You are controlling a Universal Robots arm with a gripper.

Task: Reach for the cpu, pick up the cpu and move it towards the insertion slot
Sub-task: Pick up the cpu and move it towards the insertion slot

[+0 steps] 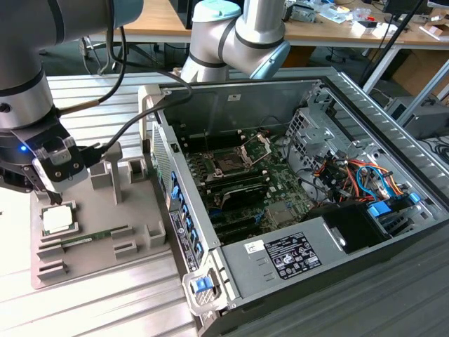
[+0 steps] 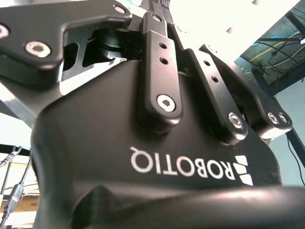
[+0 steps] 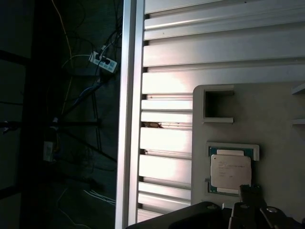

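Just below the fingers, the cpu

Ribbed silver table seen under everything. Grey holder block set on it, at exterior view's left. Open computer case laid just beside block.

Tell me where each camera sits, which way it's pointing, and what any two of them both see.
Exterior view: off the arm and raised, looking down at the open computer case, its insertion slot and the grey holder with the cpu; the arm and gripper are at this view's left.
First wrist view: on the arm, looking down at the cpu; dark gripper parts show.
Second wrist view: on the arm, close against the gripper's black body, looking past the fingers toward the table and floor.
Shared: the exterior and first wrist views both show the cpu in the holder.
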